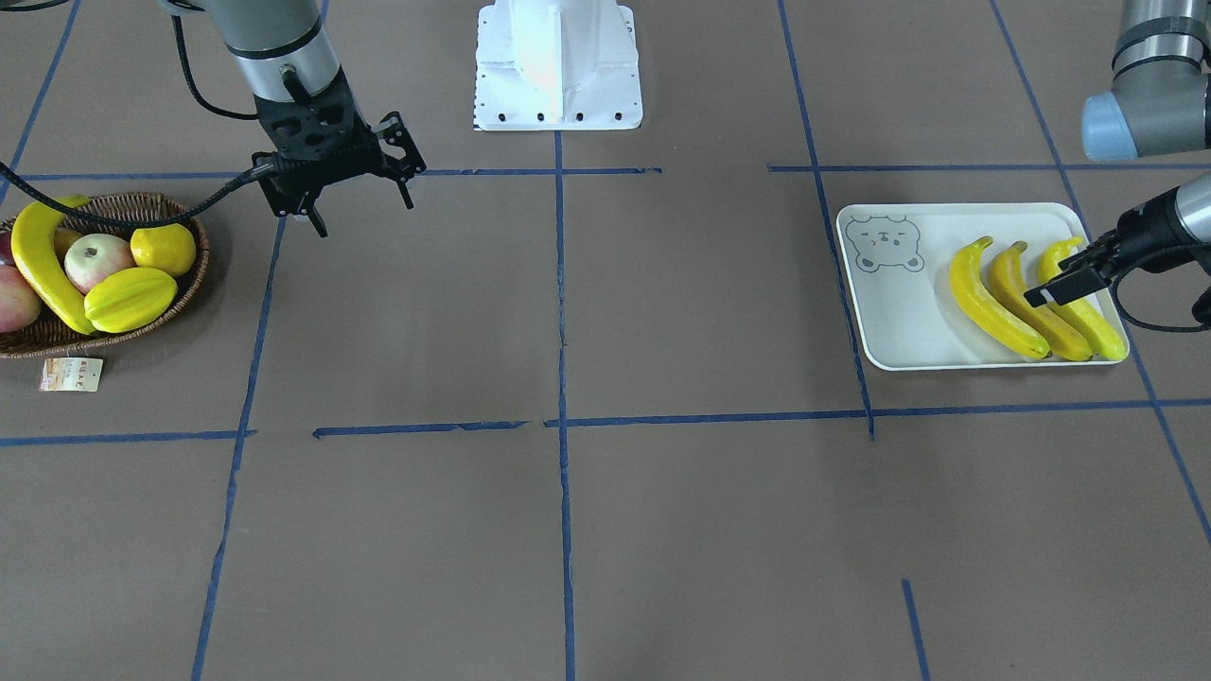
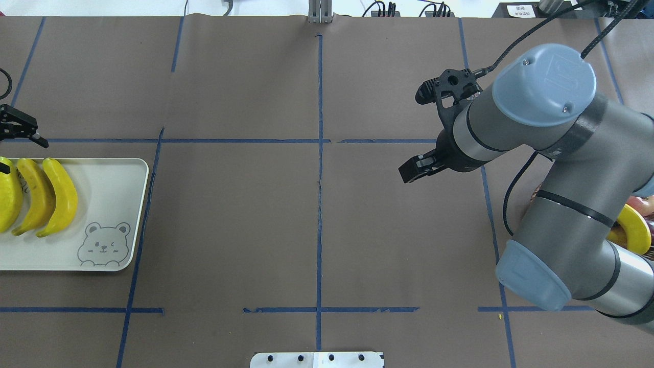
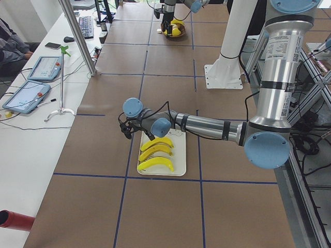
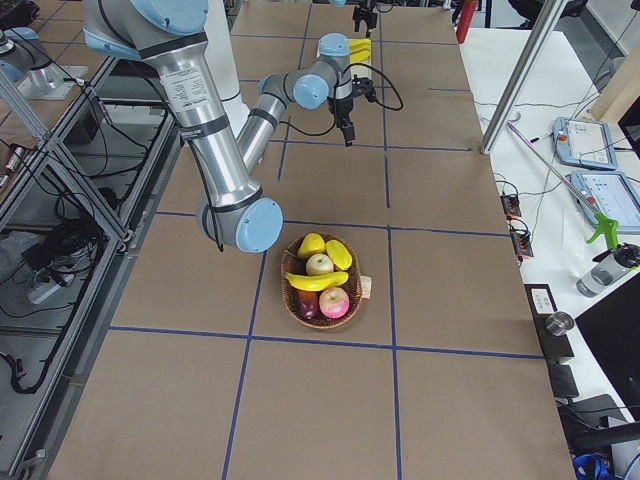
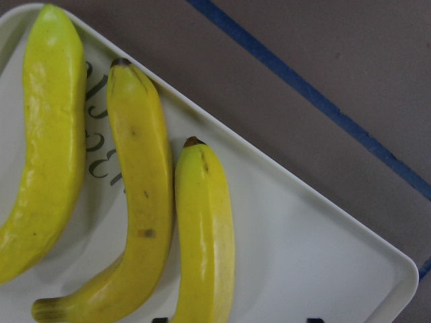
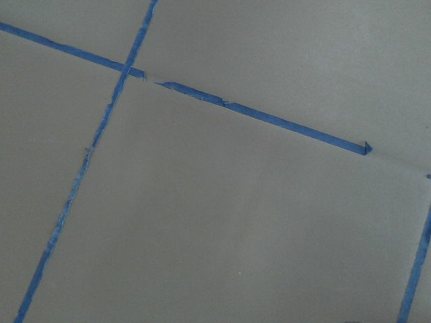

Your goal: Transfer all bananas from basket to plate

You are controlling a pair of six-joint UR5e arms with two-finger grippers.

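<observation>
Three yellow bananas (image 1: 993, 303) lie side by side on the white bear plate (image 1: 899, 322), at its end away from the bear drawing; they also show in the left wrist view (image 5: 141, 195). My left gripper (image 1: 1058, 276) is well above the banana nearest the bear drawing, open and empty. One more banana (image 1: 43, 265) lies in the brown wicker basket (image 1: 194, 284), across its middle. My right gripper (image 1: 365, 218) is open and empty, in the air beside the basket, toward the table's middle. The overhead view shows it (image 2: 414, 135) with its jaws wide apart.
The basket also holds a pale apple (image 1: 99, 260), a lemon (image 1: 163, 248), a starfruit (image 1: 130, 298) and a red apple (image 1: 14, 298). Its paper tag (image 1: 71, 374) lies on the table. The robot's white base (image 1: 558, 66) stands at the table's back edge. Blue tape lines cross the brown table.
</observation>
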